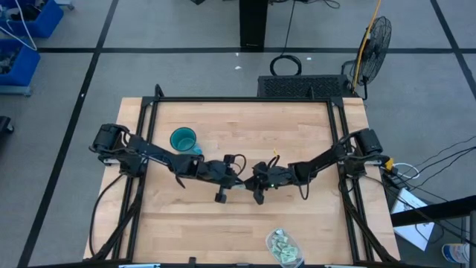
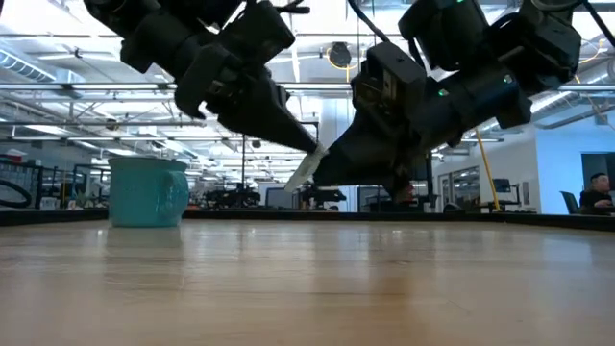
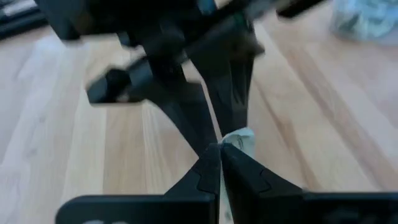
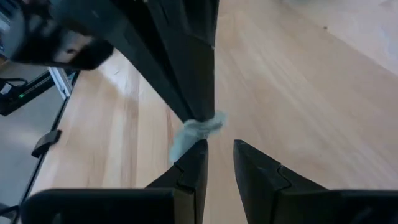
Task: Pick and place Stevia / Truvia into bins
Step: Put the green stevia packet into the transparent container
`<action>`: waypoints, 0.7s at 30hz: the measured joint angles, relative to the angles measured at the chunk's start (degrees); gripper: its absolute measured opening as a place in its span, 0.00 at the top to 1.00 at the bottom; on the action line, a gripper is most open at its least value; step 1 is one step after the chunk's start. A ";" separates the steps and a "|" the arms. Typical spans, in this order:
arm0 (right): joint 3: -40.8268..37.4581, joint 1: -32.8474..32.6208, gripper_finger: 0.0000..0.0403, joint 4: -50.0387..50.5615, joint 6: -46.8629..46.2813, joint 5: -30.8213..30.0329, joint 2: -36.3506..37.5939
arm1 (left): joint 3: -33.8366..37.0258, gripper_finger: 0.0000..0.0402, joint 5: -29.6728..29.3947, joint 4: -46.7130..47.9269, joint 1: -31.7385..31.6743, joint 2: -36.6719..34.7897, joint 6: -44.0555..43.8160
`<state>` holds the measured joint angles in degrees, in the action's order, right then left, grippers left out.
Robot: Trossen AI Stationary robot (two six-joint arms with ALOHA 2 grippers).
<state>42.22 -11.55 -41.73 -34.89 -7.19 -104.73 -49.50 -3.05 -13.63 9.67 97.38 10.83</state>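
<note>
My left gripper (image 1: 236, 177) and my right gripper (image 1: 256, 179) meet tip to tip above the middle of the table. My left gripper (image 3: 219, 152) is shut on one pale green and white sachet (image 4: 194, 132), which also shows in the low view (image 2: 302, 171). My right gripper (image 4: 221, 146) is open, its fingertips right at the sachet's free end. The teal mug (image 1: 184, 139) stands upright on its base at the far left. The clear tub (image 1: 284, 246), holding several sachets, stands near the table's near edge. My left gripper pinches one end of the sachet (image 3: 238, 138) between its two fingertips. The fingers (image 2: 288, 130) slant down toward the table's right. The sachet sticks out past the tips, tilted and lifted clear of the table. My right gripper's one finger (image 4: 198, 155) stands close against the sachet's free end; I cannot tell whether it touches.
The wooden table top (image 1: 238, 223) has a black frame rail along its left and right sides. Bare wood lies between the mug and the tub. A fan (image 1: 372, 41) stands on the floor beyond the far right corner.
</note>
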 joint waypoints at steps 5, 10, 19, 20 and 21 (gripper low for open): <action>0.00 0.42 0.83 -0.03 0.48 -0.03 0.33 | 0.02 0.95 -0.66 2.44 0.02 0.00 -0.02; 0.00 0.77 0.83 -0.35 -0.44 0.09 0.35 | 0.02 0.99 -1.71 1.15 0.04 0.00 -0.07; 0.00 0.70 0.83 -4.01 -0.66 4.52 0.38 | 0.02 0.99 -2.01 -0.15 0.17 0.00 1.81; 0.00 0.70 0.83 -4.01 -0.64 4.45 0.40 | 0.02 0.99 -1.87 -0.17 0.17 0.00 1.68; 0.00 0.70 0.83 -4.02 -0.40 4.29 0.38 | 0.02 0.99 -1.53 -0.17 0.15 0.00 1.54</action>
<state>42.22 -10.85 -45.75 -35.30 -2.91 -104.35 -49.47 -4.58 -13.80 9.82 97.38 12.37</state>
